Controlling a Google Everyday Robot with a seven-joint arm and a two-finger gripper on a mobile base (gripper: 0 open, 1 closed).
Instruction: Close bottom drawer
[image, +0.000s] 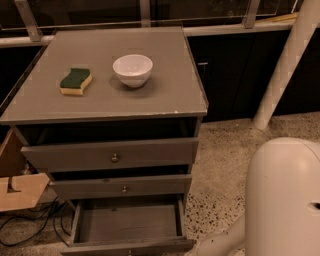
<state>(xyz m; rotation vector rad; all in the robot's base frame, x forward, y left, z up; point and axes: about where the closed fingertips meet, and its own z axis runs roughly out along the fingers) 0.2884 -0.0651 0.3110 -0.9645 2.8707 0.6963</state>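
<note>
The bottom drawer (127, 222) stands pulled out. My gripper is out of view, perhaps below my arm (220, 244) at the drawer's right corner; its state I cannot tell. An off-centre shove could skew and jam it

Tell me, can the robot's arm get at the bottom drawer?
Probably yes: the bottom drawer stands pulled out with nothing seen blocking its front, and the arm is low beside its front corner. The gripper is out of view.

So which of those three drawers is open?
The bottom drawer, pulled out so its empty inside shows; the two above show fronts with dark gaps above them. The end effector is out of view; white arm lower right.
</note>
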